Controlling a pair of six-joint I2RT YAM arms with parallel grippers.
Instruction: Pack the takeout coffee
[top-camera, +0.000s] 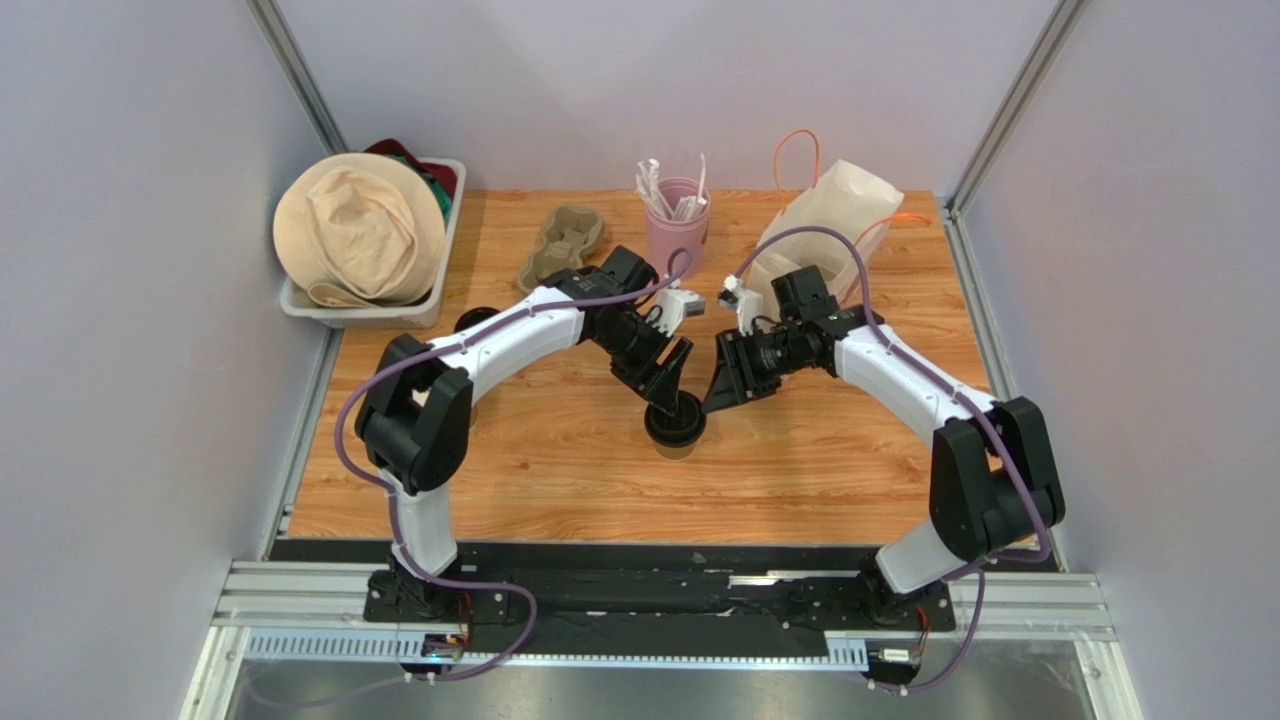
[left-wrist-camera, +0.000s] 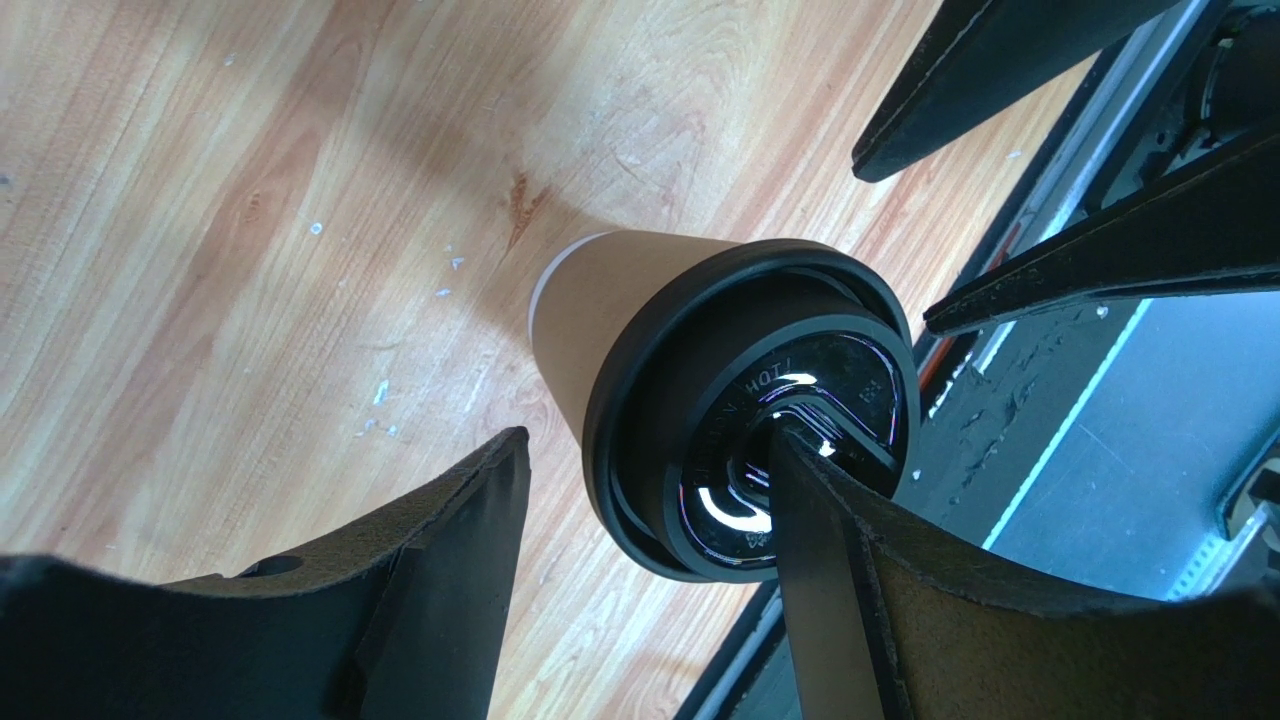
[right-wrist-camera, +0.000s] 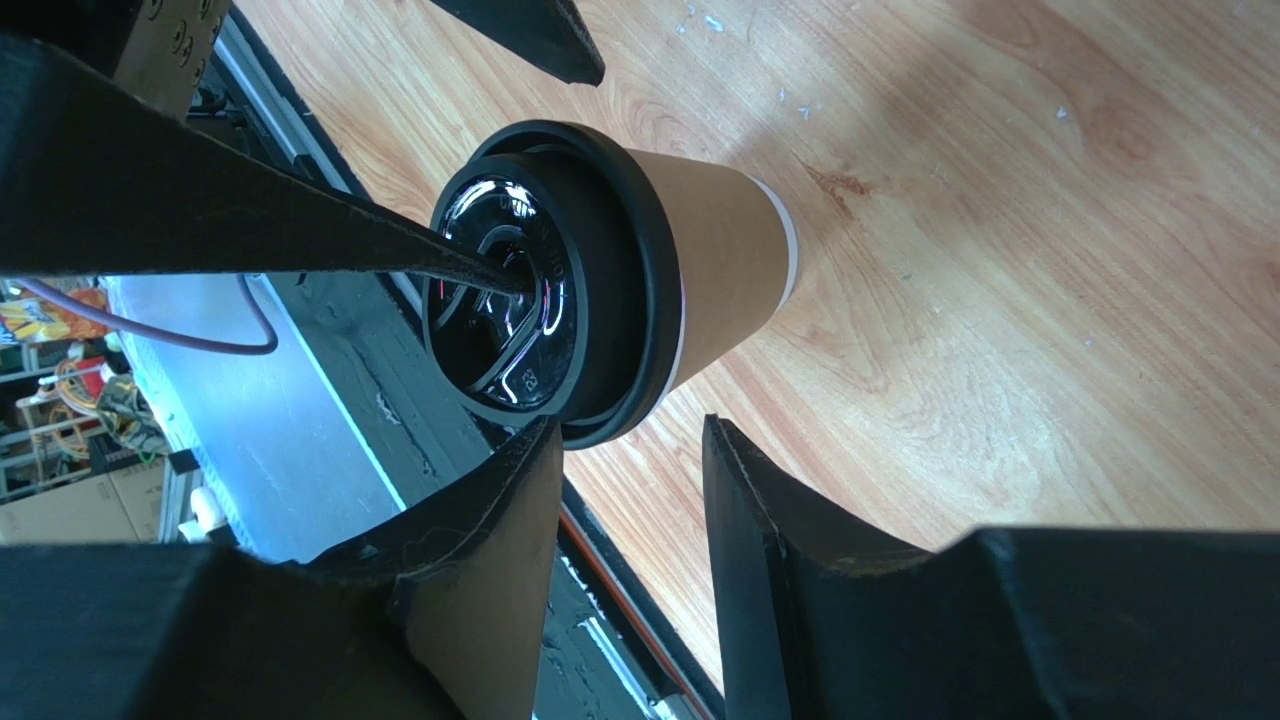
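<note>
The takeout coffee cup (top-camera: 675, 425), brown kraft with a black lid on top, stands upright on the wooden table in the middle. In the left wrist view the cup (left-wrist-camera: 609, 308) wears the lid (left-wrist-camera: 721, 390). My left gripper (left-wrist-camera: 649, 438) is open above it, and one fingertip (left-wrist-camera: 804, 480) rests on the lid's top while the other hangs free beside the cup. In the right wrist view the cup (right-wrist-camera: 721, 255) and lid (right-wrist-camera: 586, 300) lie just beyond my right gripper (right-wrist-camera: 631, 435), which is open and empty, one fingertip at the lid's rim. Both grippers, the left (top-camera: 669, 393) and the right (top-camera: 721, 393), meet over the cup.
A pink cup of white sticks (top-camera: 678, 225) and a paper bag with orange handles (top-camera: 831, 222) stand at the back. A cardboard cup carrier (top-camera: 562, 245) lies back left. A grey bin (top-camera: 439, 278) holding a beige hat sits at the far left. The table's front edge is near the cup.
</note>
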